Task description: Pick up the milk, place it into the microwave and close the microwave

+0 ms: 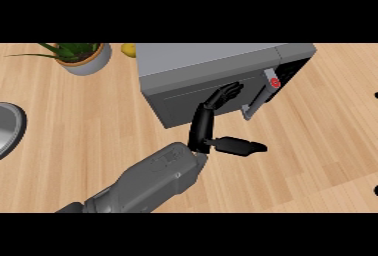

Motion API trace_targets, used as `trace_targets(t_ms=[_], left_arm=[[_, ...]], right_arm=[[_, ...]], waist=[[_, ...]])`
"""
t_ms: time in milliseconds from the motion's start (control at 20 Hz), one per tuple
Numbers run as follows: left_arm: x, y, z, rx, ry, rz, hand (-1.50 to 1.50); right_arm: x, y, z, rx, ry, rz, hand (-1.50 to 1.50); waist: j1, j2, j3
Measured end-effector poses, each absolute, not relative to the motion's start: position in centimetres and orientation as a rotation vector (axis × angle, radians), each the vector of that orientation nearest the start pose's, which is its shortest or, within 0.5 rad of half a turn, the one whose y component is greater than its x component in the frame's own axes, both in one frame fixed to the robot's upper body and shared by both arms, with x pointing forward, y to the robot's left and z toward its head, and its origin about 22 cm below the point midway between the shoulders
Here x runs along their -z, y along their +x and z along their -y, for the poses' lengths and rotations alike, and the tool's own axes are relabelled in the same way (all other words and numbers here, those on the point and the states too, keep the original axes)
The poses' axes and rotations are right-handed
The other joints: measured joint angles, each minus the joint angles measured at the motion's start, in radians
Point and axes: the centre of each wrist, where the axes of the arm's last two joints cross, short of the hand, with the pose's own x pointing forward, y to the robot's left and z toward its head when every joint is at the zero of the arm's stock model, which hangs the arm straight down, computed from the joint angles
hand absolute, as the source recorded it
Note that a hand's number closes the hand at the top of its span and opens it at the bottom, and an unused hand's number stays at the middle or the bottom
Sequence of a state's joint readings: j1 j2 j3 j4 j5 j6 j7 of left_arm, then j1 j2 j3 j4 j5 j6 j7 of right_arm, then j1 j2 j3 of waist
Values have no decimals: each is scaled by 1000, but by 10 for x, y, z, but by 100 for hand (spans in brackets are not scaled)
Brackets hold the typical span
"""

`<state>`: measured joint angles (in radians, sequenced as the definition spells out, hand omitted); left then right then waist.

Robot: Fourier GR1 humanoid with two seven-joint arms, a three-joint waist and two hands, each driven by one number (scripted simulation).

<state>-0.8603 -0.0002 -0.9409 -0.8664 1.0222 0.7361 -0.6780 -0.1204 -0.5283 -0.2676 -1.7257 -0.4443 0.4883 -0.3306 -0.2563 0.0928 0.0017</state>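
Head view is showing you no milk carton anywhere; judging by the shut door, it is probably sitting inside the grey box-shaped microwave [214, 75], though you cannot confirm that. The microwave's door [207, 97] is lying flush against the body, beside the control panel with its red button [275, 83]. Your left hand [214, 112] is reaching with bent, close-together fingers touching the door face, holding nothing. The door is stiff and hinged, so flat pushing suits it. On the light wooden tabletop [310, 150], a potted green plant [77, 55] is standing well apart. Your right hand is not showing.
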Motion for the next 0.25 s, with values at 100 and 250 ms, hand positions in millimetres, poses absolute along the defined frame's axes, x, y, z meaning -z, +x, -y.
trace_targets(t_ms=[100, 250], left_arm=[[-17, 313, 3, 73, -228, 1856, -150], [-16, 313, 3, 62, -229, 1862, -150]], right_arm=[[-144, 256, 372, -431, 261, 2204, -150], [-146, 261, 377, -413, 284, 2198, -150]], waist=[[-1, 1, 0], [-5, 1, 0]])
